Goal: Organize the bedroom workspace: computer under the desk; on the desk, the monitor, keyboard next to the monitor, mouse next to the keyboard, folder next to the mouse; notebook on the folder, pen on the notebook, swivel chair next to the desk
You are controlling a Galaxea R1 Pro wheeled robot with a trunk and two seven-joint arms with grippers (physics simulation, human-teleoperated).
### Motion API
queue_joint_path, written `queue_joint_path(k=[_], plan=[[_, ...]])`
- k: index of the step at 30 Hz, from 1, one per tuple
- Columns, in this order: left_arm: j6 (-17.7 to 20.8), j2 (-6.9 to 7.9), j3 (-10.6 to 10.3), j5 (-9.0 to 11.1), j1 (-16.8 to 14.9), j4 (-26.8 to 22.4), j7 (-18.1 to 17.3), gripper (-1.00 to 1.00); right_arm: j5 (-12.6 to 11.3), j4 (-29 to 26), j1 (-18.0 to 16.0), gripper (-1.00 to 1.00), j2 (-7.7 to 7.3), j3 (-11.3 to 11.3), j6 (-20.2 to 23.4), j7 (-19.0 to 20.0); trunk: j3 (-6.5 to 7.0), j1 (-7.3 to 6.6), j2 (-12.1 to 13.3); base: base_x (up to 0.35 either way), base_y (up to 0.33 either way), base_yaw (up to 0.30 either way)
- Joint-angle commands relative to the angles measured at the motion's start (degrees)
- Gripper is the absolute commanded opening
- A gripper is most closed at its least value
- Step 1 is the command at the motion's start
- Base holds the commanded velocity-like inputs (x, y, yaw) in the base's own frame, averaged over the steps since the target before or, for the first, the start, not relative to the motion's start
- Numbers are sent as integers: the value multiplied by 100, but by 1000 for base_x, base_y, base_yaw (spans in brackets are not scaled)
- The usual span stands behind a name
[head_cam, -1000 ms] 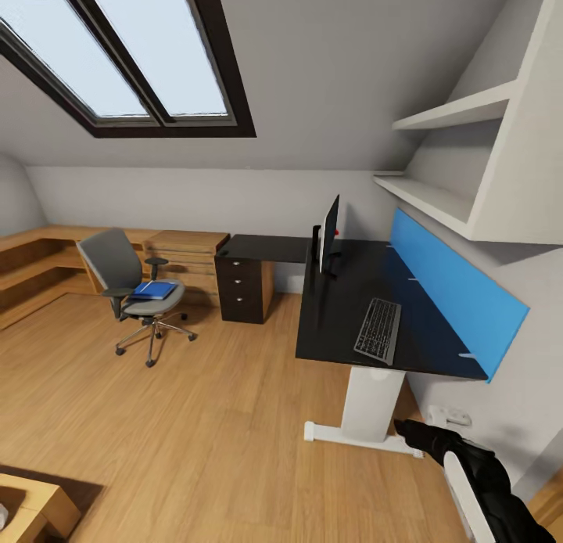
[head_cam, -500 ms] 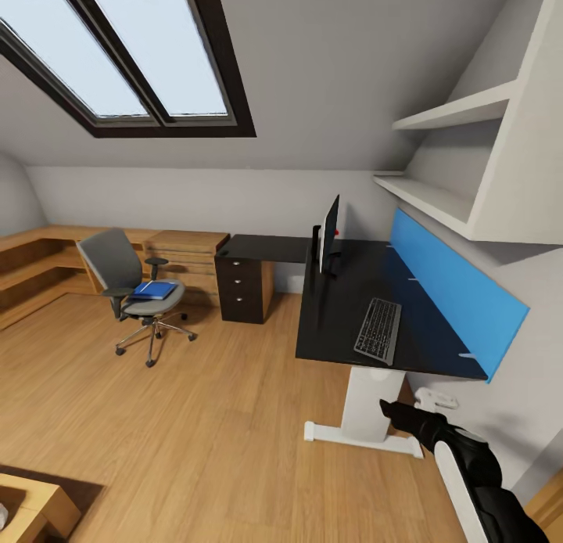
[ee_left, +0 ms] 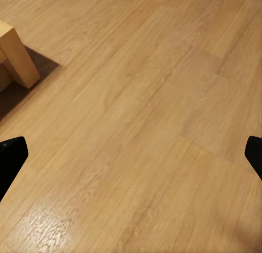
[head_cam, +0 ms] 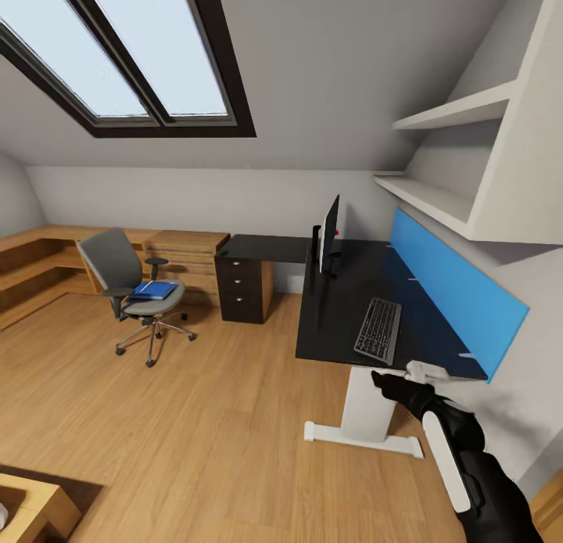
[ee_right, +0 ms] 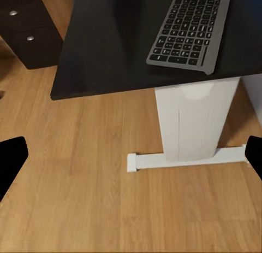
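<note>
The desk with a glossy black top stands at the right against the blue panel. On it the monitor stands edge-on at the back and the keyboard lies near the front edge. The keyboard and the white pedestal leg are in the right wrist view. The grey swivel chair stands apart at the left with the blue folder on its seat. My right gripper is open, just below the desk's front edge. My left gripper is open over bare floor.
A black drawer unit stands under the desk's far wing. Low wooden shelving runs along the left wall. White wall shelves hang above the desk. A wooden furniture corner sits bottom left. Wide wooden floor lies between chair and desk.
My right arm has risen and swung left, from low by the wall up to the desk's front edge. The view and everything else are unchanged.
</note>
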Motion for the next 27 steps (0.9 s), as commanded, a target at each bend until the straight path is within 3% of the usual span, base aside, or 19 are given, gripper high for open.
queue_joint_path(k=[1, 16, 20, 27], plan=[[-16, -2, 29, -31, -4, 1, 16, 100, -53, 92, -118, 100, -2, 22, -31, -53, -14, 3, -14, 0, 0, 0], [-16, -2, 46, -22, -5, 1, 21, 100, 22, 2049, -2091, 100, -7, 88, -496, -66, -14, 3, -14, 0, 0, 0], [-16, -7, 45, -22, -4, 1, 21, 100, 98, 2447, -2398, 100, -5, 89, -862, -67, -14, 3, -14, 25, 0, 0], [-16, -10, 40, -22, -4, 1, 21, 100, 437, 2952, -2605, 100, -4, 87, -1992, -153, -14, 3, -14, 202, 0, 0]])
